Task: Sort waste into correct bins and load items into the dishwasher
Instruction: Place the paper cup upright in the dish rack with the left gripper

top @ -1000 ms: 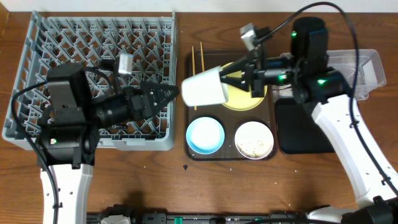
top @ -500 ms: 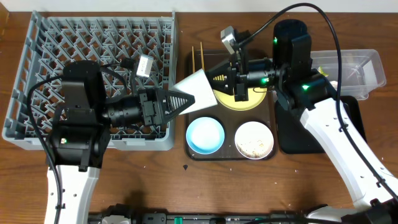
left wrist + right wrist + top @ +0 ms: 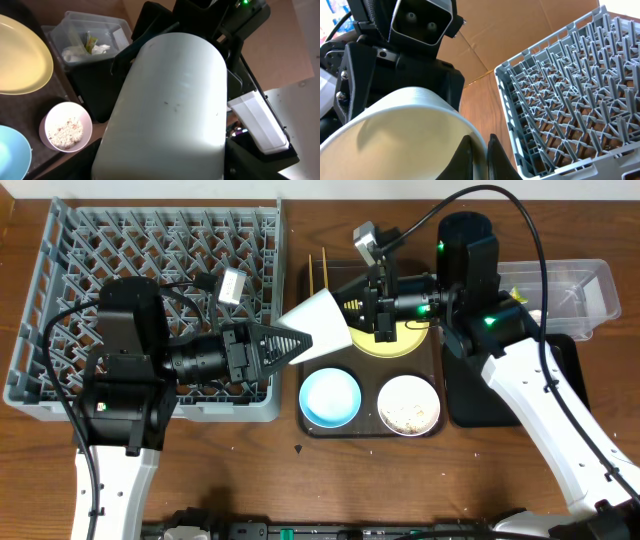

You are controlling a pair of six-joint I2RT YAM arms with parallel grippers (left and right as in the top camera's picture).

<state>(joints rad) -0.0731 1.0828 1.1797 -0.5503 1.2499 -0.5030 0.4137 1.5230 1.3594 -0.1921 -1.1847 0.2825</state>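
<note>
On the wooden surface (image 3: 30, 480), the grey dish rack (image 3: 60, 270) fills the 9 o'clock side. The brown serving tray (image 3: 370, 392) sits at centre with the yellow plate (image 3: 395, 345), the blue bowl (image 3: 330, 397), the white bowl (image 3: 408, 402) of scraps and the chopsticks (image 3: 322, 270).

The white cup (image 3: 320, 325) hangs in the air over the gap between rack and tray, with a tool at each end. Its long axis runs roughly 9 to 3 o'clock, with the mouth toward 3. The right tool (image 3: 352, 310) is clamped on the rim, one finger inside and one outside, as the right wrist view shows. The left tool (image 3: 285, 343) meets the base end from 9 o'clock, its fingers straddling the wall. I cannot tell whether they are pressing yet.

The rack lies at 9 o'clock from the cup and the left arm is nearer it, so this looks like a handover to that arm.

A second ago the left tool stood apart at 9 o'clock and the cup was further toward 3. Since half a second ago almost nothing has shifted.
</note>
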